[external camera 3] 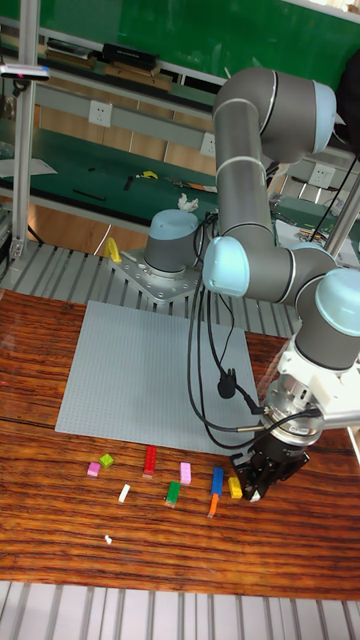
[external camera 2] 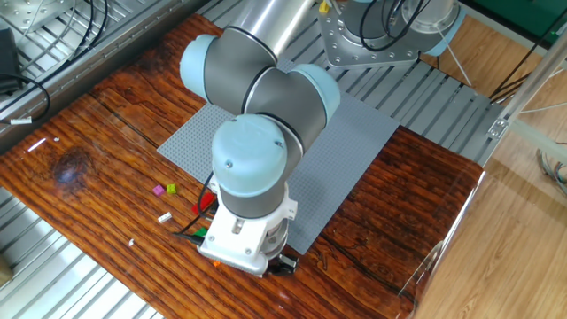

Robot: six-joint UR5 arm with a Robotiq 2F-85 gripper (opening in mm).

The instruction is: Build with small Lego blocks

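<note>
I could read no writing anywhere. The tool (external camera 3: 257, 487) sat low on the bench (external camera 3: 40, 540), just beside the yellow brick (external camera 3: 235, 487); I couldn't tell its jaw state. The small Lego blocks (external camera 3: 172, 482) lay scattered before the grey baseplate (external camera 3: 130, 370). In the fixed view the arm (external camera 2: 252, 168) hid most of them.

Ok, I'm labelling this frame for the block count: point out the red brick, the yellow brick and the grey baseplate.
red brick (external camera 3: 150, 459): tall fixed view, middle of its top face.
yellow brick (external camera 3: 235, 487): tall fixed view, its top, just left of the gripper.
grey baseplate (external camera 3: 130, 370): tall fixed view, bare studded surface near its centre.
</note>
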